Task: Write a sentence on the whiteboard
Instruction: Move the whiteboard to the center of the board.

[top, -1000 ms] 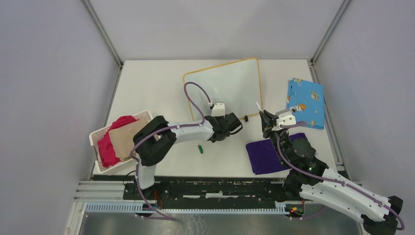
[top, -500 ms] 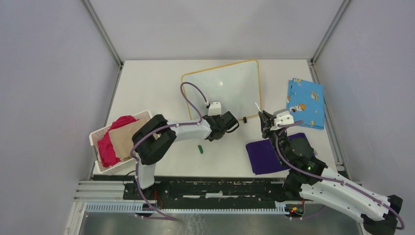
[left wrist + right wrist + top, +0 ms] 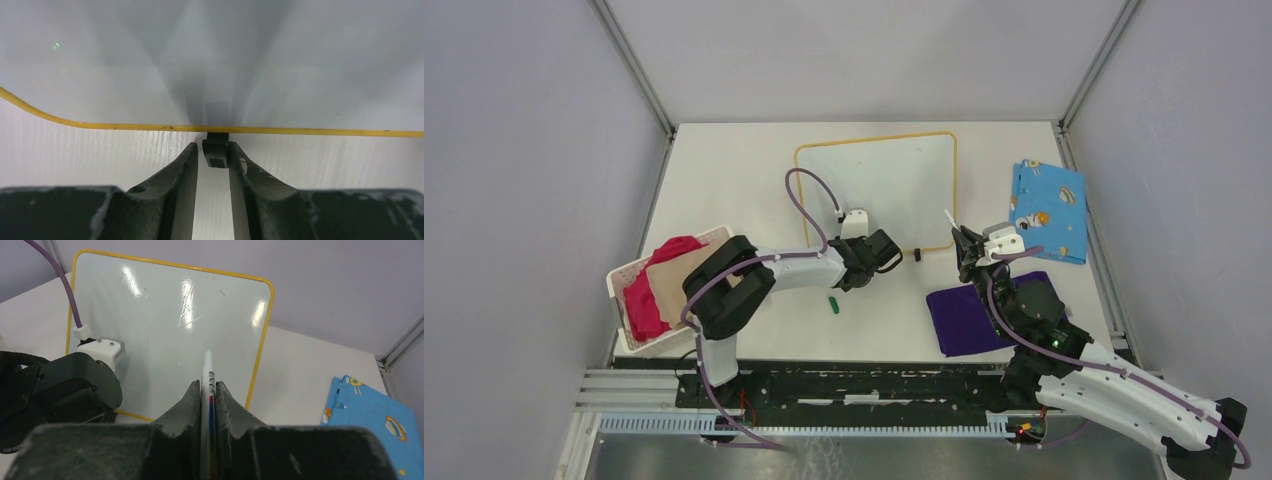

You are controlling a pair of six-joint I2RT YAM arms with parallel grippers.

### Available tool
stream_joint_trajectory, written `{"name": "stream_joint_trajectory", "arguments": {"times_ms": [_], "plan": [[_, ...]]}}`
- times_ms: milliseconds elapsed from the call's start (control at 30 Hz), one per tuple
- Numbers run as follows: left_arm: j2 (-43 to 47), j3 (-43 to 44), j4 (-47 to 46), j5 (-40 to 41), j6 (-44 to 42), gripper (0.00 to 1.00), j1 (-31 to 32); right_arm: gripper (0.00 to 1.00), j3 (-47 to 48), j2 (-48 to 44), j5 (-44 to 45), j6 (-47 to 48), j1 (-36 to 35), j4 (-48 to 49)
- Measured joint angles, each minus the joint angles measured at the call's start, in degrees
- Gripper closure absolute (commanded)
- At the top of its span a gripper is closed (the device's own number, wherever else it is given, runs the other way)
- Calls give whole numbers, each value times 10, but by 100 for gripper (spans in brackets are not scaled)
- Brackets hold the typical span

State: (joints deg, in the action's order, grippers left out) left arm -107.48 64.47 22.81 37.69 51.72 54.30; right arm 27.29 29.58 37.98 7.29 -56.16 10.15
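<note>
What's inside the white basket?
A red cloth and a tan cloth fill the basket. Whatever lies beneath them is covered.

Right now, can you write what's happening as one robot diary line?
left fingers: flanking black tab at whiteboard rim | right fingers: shut on marker, tip toward whiteboard | writing: none yet

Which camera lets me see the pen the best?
Right wrist view: the pen sits close up, clamped in the right gripper. The top view shows only a tiny white sliver; the left wrist view misses it.
</note>
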Motion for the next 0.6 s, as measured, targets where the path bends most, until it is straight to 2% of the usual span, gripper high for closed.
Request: {"name": "stream_joint_trajectory", "arguments": {"times_ms": [133, 267, 400, 600], "plan": [[3, -4, -8, -1, -14, 66, -2, 100, 0, 0, 0, -2, 0, 0], [3, -9, -27, -5, -31, 84, -2, 100, 0, 0, 0, -4, 0, -1], [4, -16, -47, -5, -35, 97, -4, 100, 0, 0, 0, -6, 0, -3], [14, -37, -73, -4, -36, 98, 1, 100, 0, 2, -2, -10, 0, -5]]}}
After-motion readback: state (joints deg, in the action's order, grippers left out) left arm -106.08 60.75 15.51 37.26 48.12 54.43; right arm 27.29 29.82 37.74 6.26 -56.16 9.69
